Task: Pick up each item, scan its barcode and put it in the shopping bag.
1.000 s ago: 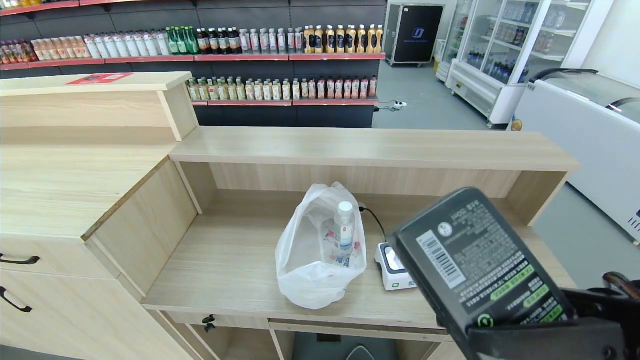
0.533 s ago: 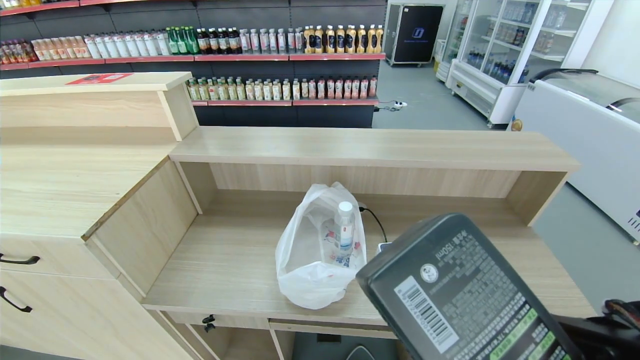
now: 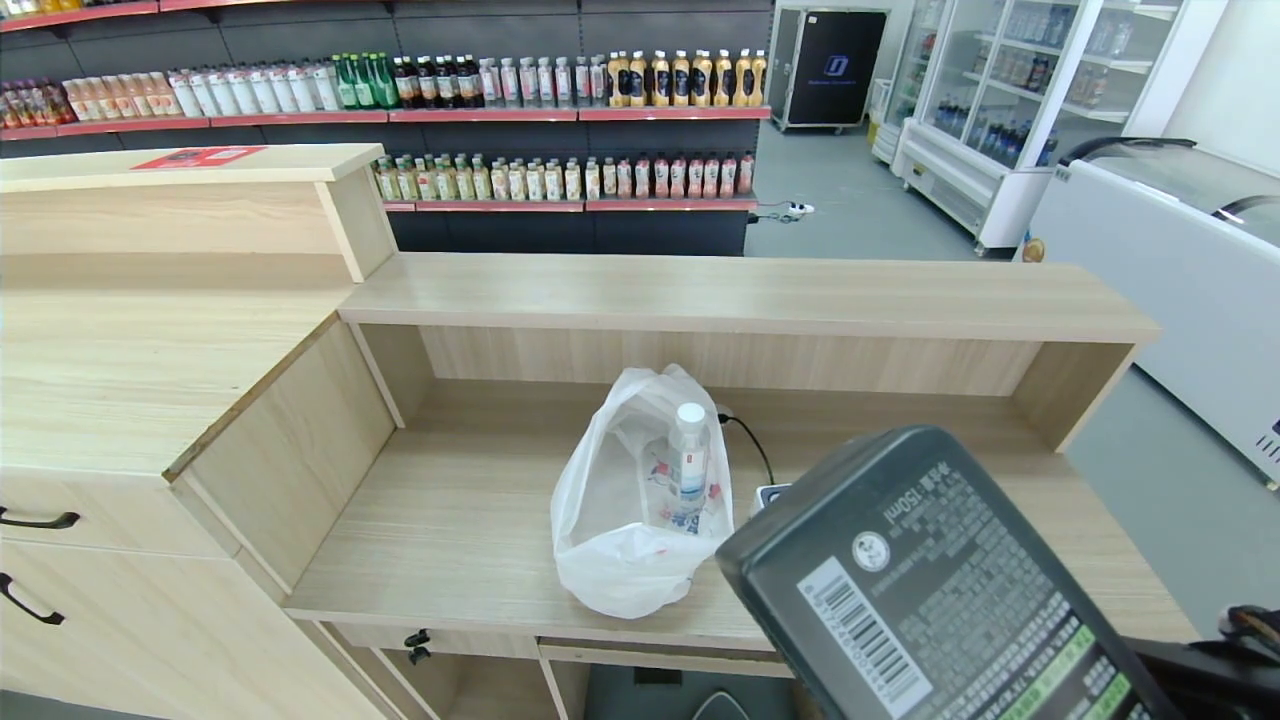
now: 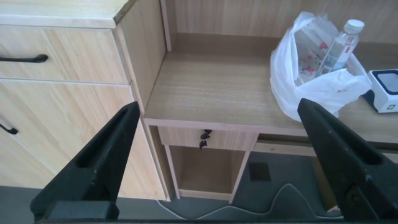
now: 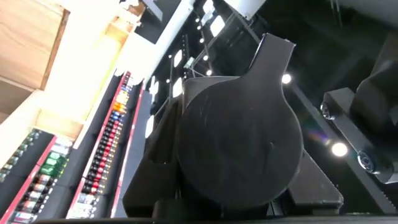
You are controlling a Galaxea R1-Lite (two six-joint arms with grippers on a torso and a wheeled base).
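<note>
The flat black plastic bottle (image 3: pixel 940 590) carries a white barcode label, white print and green bands. The translucent white plastic shopping bag (image 3: pixel 610 540) shows red and blue print. The light wood-grain worktop (image 3: pixel 450 530) bears a white box-shaped scanner (image 4: pixel 384 87) marked green.

Faced a dark container (image 5: pixel 239 146), rounded end on. Caught shelf bottles (image 5: pixel 50 167) at eight o'clock, wooden counter (image 5: pixel 26 43) at ten.
</note>
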